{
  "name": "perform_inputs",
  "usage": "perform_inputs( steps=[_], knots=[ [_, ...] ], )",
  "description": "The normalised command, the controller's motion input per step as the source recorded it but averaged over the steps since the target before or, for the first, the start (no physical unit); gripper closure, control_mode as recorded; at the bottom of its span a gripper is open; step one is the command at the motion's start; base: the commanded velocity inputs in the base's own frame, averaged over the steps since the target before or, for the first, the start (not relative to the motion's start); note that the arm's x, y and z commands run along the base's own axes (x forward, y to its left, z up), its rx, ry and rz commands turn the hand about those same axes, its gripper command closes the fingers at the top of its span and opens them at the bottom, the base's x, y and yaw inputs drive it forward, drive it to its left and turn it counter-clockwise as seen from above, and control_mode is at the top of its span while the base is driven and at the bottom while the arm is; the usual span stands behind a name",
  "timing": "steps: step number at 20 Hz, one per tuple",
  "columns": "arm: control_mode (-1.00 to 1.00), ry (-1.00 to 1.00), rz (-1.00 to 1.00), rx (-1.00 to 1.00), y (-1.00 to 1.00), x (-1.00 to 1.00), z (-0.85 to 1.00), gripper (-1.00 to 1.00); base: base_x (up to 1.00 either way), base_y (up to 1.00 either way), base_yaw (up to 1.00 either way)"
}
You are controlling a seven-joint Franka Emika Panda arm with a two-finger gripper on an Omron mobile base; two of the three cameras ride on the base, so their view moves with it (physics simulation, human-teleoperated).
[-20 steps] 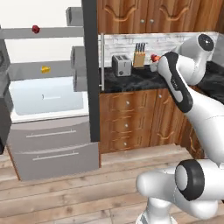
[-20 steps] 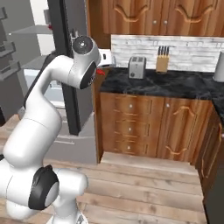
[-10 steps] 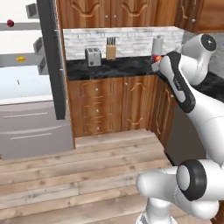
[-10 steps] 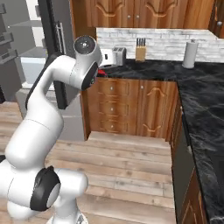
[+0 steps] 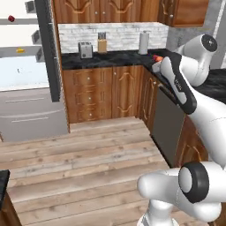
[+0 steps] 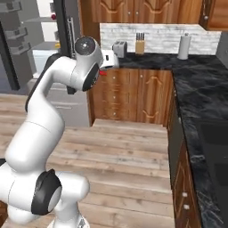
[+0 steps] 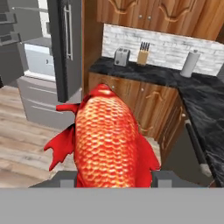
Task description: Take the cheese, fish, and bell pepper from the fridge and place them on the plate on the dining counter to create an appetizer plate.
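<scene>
Tool (image 7: 114, 175) seemingly clamped on the fish (image 7: 105, 140), fridge (image 5: 26, 75) open beyond

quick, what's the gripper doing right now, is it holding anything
Gripper: shut on the fish, which sits red-orange and scaly between the two fingertips in the hand view.

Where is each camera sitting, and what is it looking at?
Left base view: behind the arm's left, looking over the wood floor at the open fridge and toaster; the white arm rises at right.
Right base view: behind its right, same kitchen; the arm rises at left.
Hand view: on the hand, looking along the jaws at the fish they hold.
All three share the toaster, knife block and paper towel roll.
</scene>
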Motion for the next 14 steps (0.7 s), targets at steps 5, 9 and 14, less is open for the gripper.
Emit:
perform_inputs(
  steps=[5, 9, 14],
  knots=[
    [1.0, 0.0, 0.0, 0.0, 0.0, 0.0, 0.0, 1.0, -1.0, -0.18, -0.03],
    [1.0, 0.0, 0.0, 0.0, 0.0, 0.0, 0.0, 1.0, -1.0, -0.21, -0.01],
    [1.0, 0.0, 0.0, 0.0, 0.0, 0.0, 0.0, 1.0, -1.0, -0.23, 0.0]
  ],
)
